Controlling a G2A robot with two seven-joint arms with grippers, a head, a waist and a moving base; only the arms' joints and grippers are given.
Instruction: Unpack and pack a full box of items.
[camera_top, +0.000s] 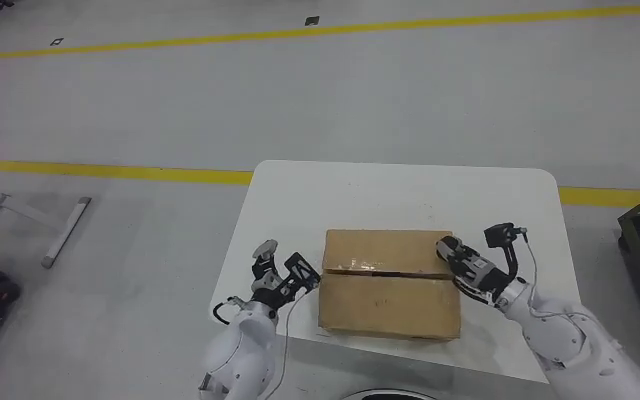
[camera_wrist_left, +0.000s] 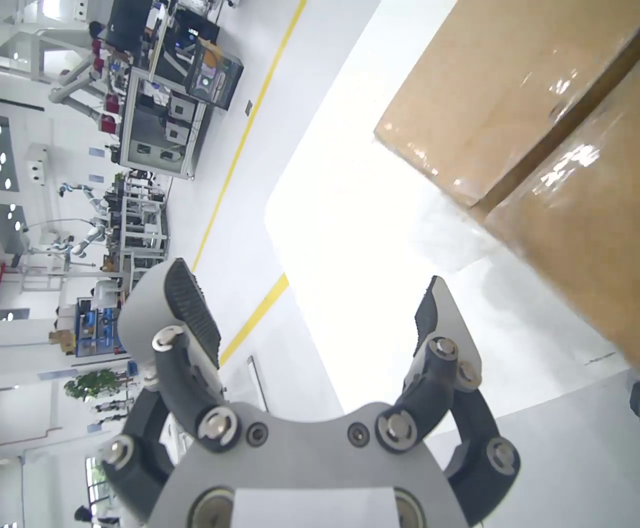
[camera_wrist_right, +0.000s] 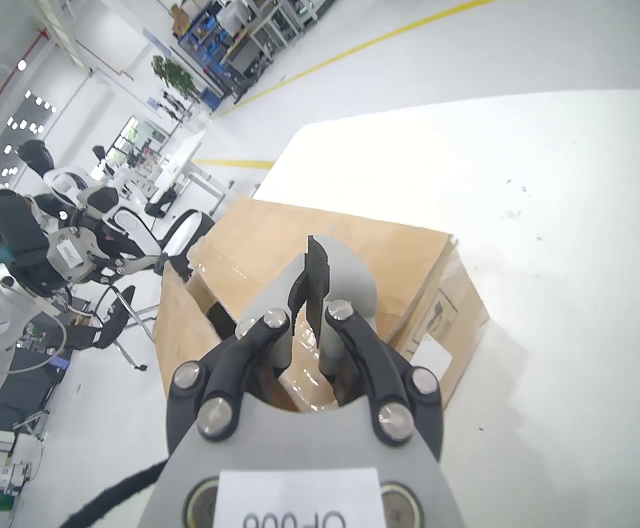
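Note:
A brown cardboard box (camera_top: 390, 290) stands on the white table (camera_top: 400, 195), its top flaps meeting at a taped seam that runs left to right. My left gripper (camera_top: 272, 258) is open just off the box's left side, with nothing between its fingers (camera_wrist_left: 192, 305); the box corner (camera_wrist_left: 525, 100) lies ahead of it. My right gripper (camera_top: 447, 247) is shut at the right end of the box top, over the seam. In the right wrist view its fingertips (camera_wrist_right: 312, 250) press together above the box (camera_wrist_right: 300, 235), and the near flap (camera_wrist_right: 172, 310) stands slightly raised beside a dark gap.
The box takes up the front middle of the table; the bare far half (camera_top: 420, 190) lies beyond it. The table's left edge is close to my left gripper. A dark object (camera_top: 632, 240) sits off the table's right side.

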